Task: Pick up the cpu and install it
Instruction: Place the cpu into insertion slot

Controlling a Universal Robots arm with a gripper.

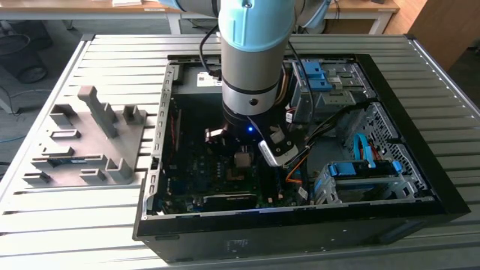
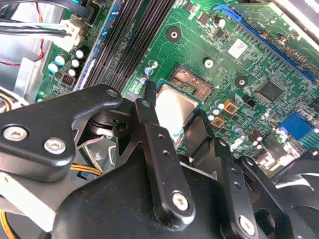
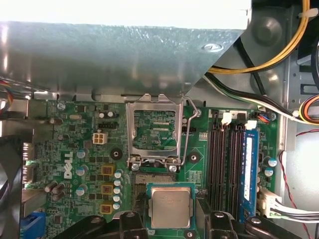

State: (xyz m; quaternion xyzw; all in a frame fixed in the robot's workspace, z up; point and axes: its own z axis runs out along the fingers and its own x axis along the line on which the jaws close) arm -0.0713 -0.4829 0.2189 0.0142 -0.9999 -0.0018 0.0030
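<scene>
The cpu (image 3: 171,204), a square chip with a silver lid and green rim, hangs between the black fingers (image 3: 130,221) of my gripper (image 3: 172,219), which is shut on it. It hovers just above the motherboard (image 3: 79,149), partly covering the open socket (image 3: 155,178). The socket's metal load frame (image 3: 154,127) is flipped up beside it. In the second wrist view the cpu (image 2: 175,107) sits in the gripper (image 2: 174,117) next to the bare socket (image 2: 192,82). In the exterior view the gripper (image 1: 243,160) is low inside the open computer case (image 1: 300,219).
A grey holder fixture (image 1: 90,140) lies on the slatted table at the exterior view's left. Drive bays with blue clips (image 1: 360,169) and cable bundles (image 1: 330,126) crowd the case at the exterior view's right. Memory slots with a blue stick (image 3: 249,169) flank the socket. A metal plate (image 3: 124,55) overhangs nearby.
</scene>
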